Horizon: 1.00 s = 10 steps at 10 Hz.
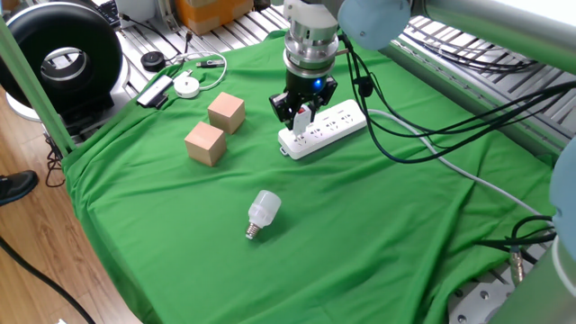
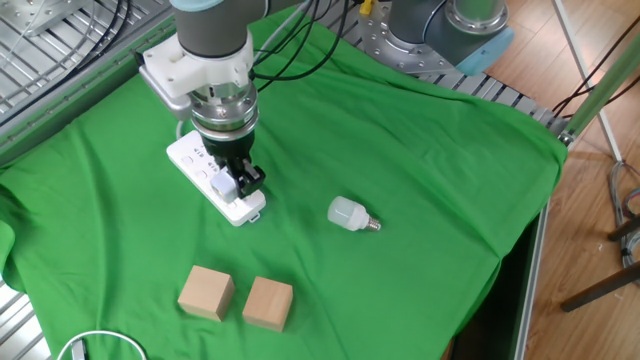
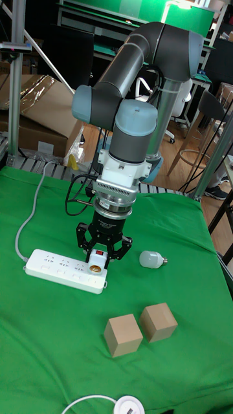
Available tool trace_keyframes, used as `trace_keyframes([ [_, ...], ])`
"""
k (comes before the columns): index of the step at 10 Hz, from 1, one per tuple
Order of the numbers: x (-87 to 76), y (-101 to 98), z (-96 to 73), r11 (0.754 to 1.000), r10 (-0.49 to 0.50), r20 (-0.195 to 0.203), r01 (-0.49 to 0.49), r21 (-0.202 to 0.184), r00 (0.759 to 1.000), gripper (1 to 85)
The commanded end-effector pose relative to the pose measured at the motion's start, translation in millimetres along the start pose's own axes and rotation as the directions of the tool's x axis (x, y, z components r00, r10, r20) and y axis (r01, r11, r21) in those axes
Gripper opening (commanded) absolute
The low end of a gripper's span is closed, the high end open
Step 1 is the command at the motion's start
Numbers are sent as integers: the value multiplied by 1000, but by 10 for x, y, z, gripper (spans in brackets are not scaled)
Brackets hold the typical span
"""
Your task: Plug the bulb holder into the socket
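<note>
The bulb holder (image 1: 301,114), a small white box with a red patch, is held upright in my gripper (image 1: 302,115), which is shut on it. It stands right over the end outlet of the socket (image 1: 328,126), a long white power strip lying on the green cloth. From the other side the bulb holder (image 2: 227,185) shows between the black fingers (image 2: 250,178) above the socket (image 2: 203,170). In the tall view the bulb holder (image 3: 96,257) meets the top of the socket (image 3: 57,262) at its right end. Whether its pins are in, I cannot tell.
A white light bulb (image 1: 262,212) lies on its side nearer the front. Two tan wooden cubes (image 1: 226,113) (image 1: 205,144) stand left of the strip. The strip's grey cable (image 1: 432,148) trails off to the right. Clutter and a black reel (image 1: 61,56) sit beyond the cloth's edge.
</note>
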<state>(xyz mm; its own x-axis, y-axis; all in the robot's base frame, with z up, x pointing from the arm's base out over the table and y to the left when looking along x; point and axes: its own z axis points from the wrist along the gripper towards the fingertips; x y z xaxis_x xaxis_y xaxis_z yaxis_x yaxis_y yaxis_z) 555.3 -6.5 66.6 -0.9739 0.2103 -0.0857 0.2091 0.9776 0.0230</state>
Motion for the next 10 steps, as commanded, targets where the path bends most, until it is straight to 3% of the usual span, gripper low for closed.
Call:
trace_keyframes([
  [1, 59, -31, -28, 1000, 4, -6, -4, -4, 1000, 10],
  [5, 28, -4, 31, 1000, 2, -1, -2, -18, 1000, 10],
  [10, 56, 11, -52, 1000, -10, 5, 10, -21, 1000, 10],
])
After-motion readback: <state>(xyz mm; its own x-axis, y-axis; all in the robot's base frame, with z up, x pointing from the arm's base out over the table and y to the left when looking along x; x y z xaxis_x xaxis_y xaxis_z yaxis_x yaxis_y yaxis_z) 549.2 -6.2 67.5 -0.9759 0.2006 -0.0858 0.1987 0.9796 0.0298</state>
